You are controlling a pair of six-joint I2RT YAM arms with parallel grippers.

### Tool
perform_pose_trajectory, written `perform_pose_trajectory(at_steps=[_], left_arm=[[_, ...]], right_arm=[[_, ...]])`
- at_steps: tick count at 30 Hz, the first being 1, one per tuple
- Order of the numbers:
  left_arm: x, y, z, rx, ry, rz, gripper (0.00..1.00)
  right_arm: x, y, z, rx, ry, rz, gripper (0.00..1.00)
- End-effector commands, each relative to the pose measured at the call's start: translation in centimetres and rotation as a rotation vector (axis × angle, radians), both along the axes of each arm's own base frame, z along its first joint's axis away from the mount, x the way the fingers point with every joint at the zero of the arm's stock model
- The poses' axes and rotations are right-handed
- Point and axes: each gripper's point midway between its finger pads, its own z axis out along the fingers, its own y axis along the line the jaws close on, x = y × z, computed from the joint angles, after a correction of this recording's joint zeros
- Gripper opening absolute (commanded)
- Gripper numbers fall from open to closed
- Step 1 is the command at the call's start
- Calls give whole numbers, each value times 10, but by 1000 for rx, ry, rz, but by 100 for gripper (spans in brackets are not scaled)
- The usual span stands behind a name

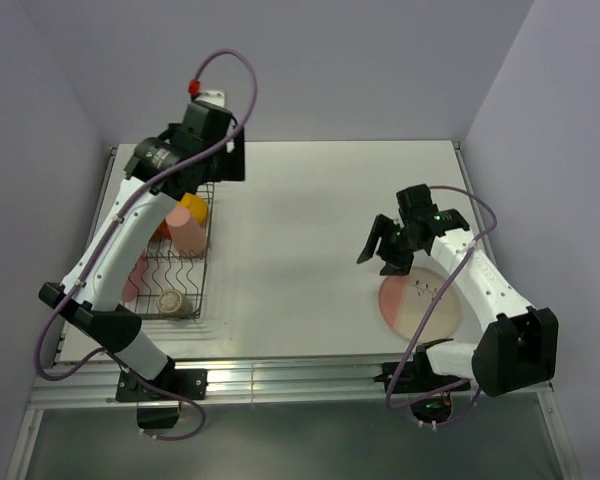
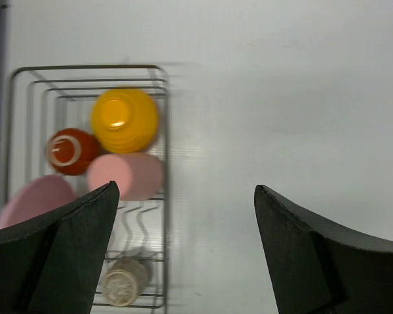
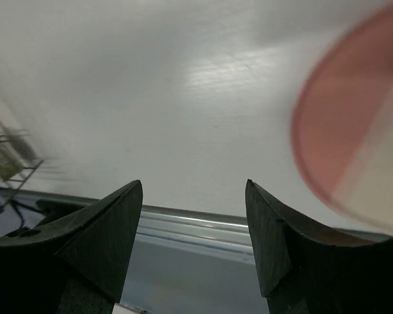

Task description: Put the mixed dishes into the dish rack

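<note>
below the left gripper [image 2: 183,196], jaws parted and empty, the dish rack [image 2: 85,67] sits loaded. right gripper [image 3: 193,190]: jaws apart, empty; pink-and-cream plate [image 3: 354,144] lies flat just outside one jaw. recommend centring on its rim, approaching low.

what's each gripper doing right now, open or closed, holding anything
Left gripper: open, holding nothing.
Right gripper: open, holding nothing.
</note>
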Motion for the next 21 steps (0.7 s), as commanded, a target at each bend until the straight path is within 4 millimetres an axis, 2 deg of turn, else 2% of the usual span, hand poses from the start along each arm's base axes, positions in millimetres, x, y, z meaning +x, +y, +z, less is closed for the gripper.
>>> perform_pose_trajectory(at_steps=[1,2,3,4,5,6,8,9,10,12,14,17,18,21], left_arm=[[-22,-64,7,-154,-21,-152,90],[-32,-79,9,-210,-10,-215,89],[-41,-96,-3,-252,28,-244,89],[-48,-106,-5,-293,41,-276,86],[-60,-127,3,-392,40,-343,84],[-67,-135,-15,-407,86,-360,83],[-80,-151,-13,-504,104,-419,81],[-84,-154,-26,-508,134,-435,80],[-89,-155,-24,-522,136,-455,78],[-95,-156,-32,-519,163,-475,77],[-100,-153,-34,-513,170,-486,72],[-106,-154,-46,-512,212,-501,61],[-109,-158,-48,-526,227,-515,53],[-114,-169,-53,-562,274,-547,47]], right_arm=[[-24,-32,-12,-132,15,-72,71],[-30,-35,-17,-146,37,-91,70],[-34,-38,-21,-158,48,-99,70],[-38,-39,-24,-156,59,-103,69],[-46,-39,-34,-155,92,-115,66],[-49,-40,-37,-151,94,-128,64],[-59,-39,-52,-136,122,-154,56],[-60,-39,-54,-132,122,-165,53],[-64,-41,-60,-137,136,-183,49],[-64,-44,-62,-151,127,-202,20],[-66,-52,-69,-193,130,-229,0],[-67,-59,-81,-239,154,-236,0],[-65,-61,-87,-254,165,-237,0],[-62,-66,-99,-293,188,-237,0]])
